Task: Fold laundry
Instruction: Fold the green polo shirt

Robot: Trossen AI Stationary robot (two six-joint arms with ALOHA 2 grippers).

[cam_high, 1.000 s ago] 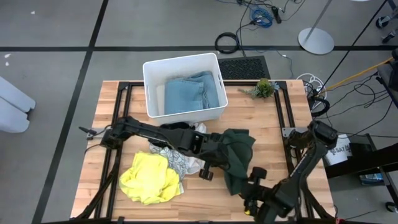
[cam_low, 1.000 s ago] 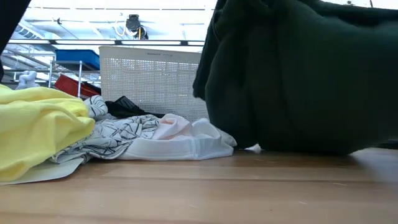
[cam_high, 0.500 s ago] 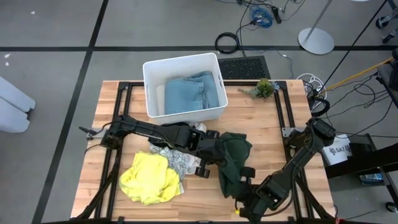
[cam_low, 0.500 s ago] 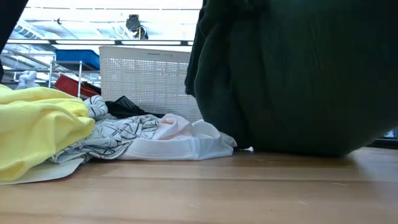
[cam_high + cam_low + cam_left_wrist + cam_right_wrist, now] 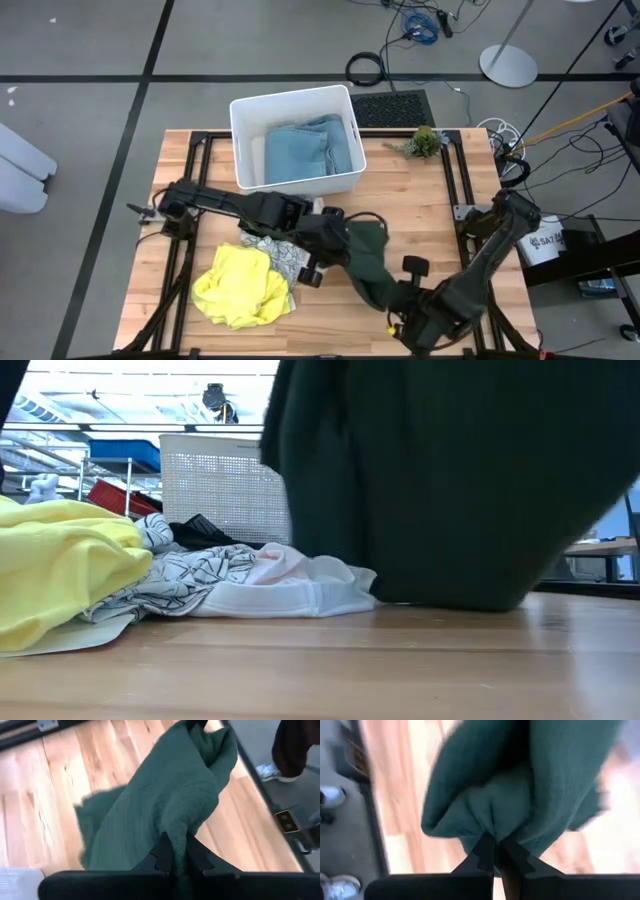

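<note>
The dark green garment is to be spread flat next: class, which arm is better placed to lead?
Neither alone, probably: left tool and right tool both pinch the dark green garment, hanging between them above the table.

You have bare table (image 5: 430,200) on the right; the bin (image 5: 296,140) blocks the back, and yellow (image 5: 238,285) and patterned (image 5: 287,255) garments crowd the front left.

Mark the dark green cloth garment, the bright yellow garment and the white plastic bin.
dark green cloth garment (image 5: 368,262): high view, middle of hanging cloth.
bright yellow garment (image 5: 238,284): high view, centre of heap.
white plastic bin (image 5: 290,100): high view, far rim.
</note>
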